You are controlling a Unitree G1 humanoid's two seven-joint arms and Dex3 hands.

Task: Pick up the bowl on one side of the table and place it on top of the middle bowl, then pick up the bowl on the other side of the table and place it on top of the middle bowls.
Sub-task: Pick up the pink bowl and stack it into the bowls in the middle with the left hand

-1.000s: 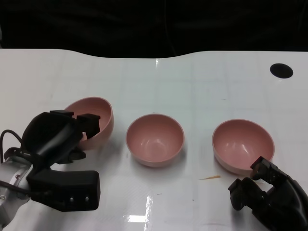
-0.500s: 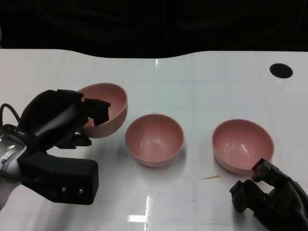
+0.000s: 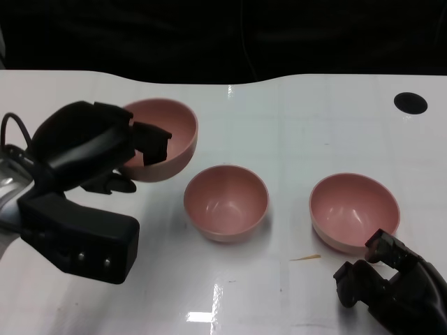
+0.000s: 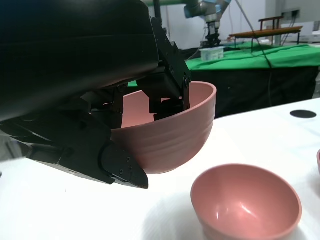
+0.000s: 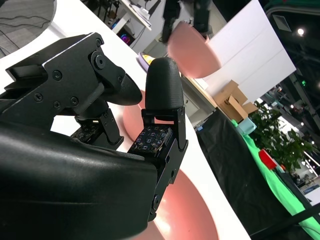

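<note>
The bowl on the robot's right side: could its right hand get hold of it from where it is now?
Probably yes. The right hand sits nearly closed just in front of the right bowl, with nothing between them; the small sliver lies off to the side.

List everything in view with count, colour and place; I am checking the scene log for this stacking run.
Held bowl: one, pink, lifted off the table at the left, tilted.
Middle bowl: one, pink, upright at the table's centre.
Right bowl: one, pink, upright on the table's right side.
Table: one, white, glossy.
Round hole: one, black, far right of the table.
Thin sliver: one, tan, between middle and right bowls, nearer the camera.
Left hand: black, grips the held bowl's rim.
Right hand: black, holds nothing, just short of the right bowl.
</note>
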